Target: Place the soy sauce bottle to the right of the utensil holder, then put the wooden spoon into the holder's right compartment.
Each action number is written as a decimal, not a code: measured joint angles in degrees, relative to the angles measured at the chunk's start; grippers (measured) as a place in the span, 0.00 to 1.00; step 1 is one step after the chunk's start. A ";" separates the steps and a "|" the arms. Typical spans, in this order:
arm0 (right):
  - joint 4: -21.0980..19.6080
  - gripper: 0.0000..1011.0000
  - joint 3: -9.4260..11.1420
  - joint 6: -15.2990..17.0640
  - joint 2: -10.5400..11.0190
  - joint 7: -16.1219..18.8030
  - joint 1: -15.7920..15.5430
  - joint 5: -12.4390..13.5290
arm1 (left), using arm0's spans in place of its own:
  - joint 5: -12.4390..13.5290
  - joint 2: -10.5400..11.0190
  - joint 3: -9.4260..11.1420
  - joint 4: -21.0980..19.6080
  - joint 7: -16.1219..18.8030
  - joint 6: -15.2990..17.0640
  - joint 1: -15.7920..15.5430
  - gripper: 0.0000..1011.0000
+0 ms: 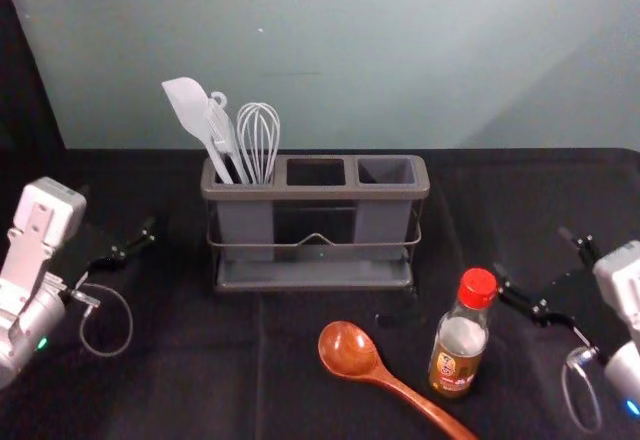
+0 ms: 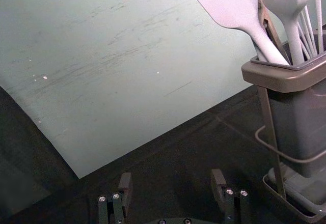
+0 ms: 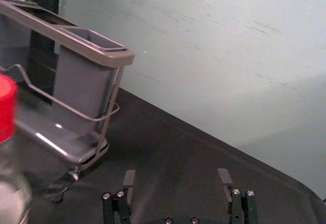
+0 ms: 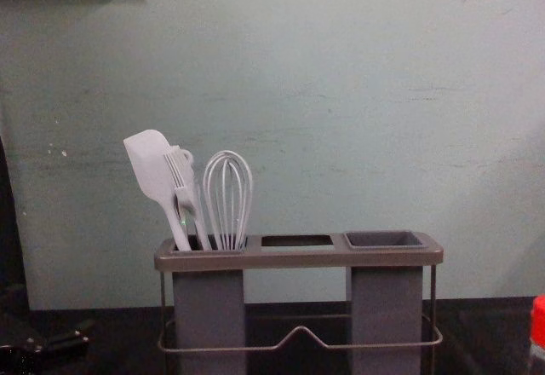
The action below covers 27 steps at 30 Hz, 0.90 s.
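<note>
The soy sauce bottle (image 1: pixel 459 345) stands upright on the table (image 1: pixel 190 360), in front of the right end of the utensil holder (image 1: pixel 315 194). In the head view, the right gripper (image 1: pixel 532 252) is over the table to the right of the bottle. Its fingers (image 3: pixel 224 179) are spread wide with nothing between them; the bottle is outside their gap, on the robot's left, near the closer finger. The wooden spoon (image 1: pixel 350 352) lies beside the bottle, well apart from those fingers, its bowl toward the holder and its handle slanting toward the robot's right. The left gripper (image 1: pixel 118 210) is parked left of the holder, its fingers parted and holding nothing. The holder's left compartment carries a spatula (image 4: pixel 152 165), a brush (image 4: pixel 180 175) and a whisk (image 4: pixel 227 196).
</note>
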 joint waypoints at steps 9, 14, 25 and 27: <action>-8.99 0.99 4.63 0.39 5.02 -0.16 -9.46 1.32 | 0.00 0.00 0.00 0.00 0.00 0.00 0.00 1.00; -14.04 0.99 8.21 -0.10 8.10 0.66 -15.46 3.40 | 0.00 0.00 0.00 0.00 0.00 0.00 0.00 1.00; -18.79 0.99 11.83 -4.83 9.97 8.50 -22.19 12.81 | 0.00 0.00 0.00 0.00 0.00 0.00 0.00 1.00; -18.88 0.99 11.71 -5.34 9.62 9.98 -22.16 14.31 | 0.00 0.00 0.00 0.00 0.00 0.00 0.00 1.00</action>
